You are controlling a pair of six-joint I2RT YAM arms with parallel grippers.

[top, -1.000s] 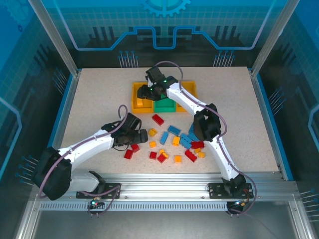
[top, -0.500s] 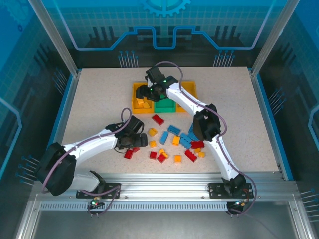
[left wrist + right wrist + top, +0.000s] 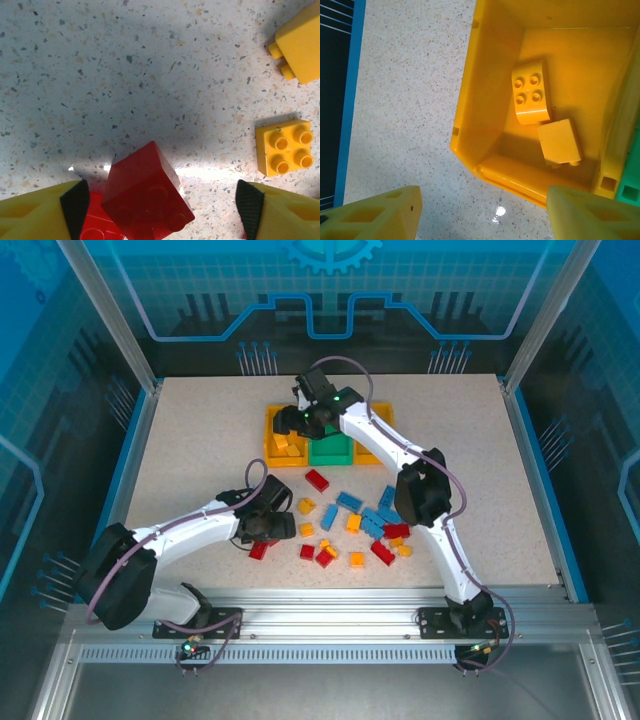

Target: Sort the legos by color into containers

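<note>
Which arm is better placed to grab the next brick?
Left. The left gripper hangs open astride a red brick on the table, pads either side. The right gripper hangs open over the yellow bin, away from the loose bricks.

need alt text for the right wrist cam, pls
Two orange-yellow legos lie in a yellow-orange bin seen from above, one studs-up, one on its side. The right gripper hangs open above the bin's near corner and the speckled table; a green bin edges in at right.
</note>
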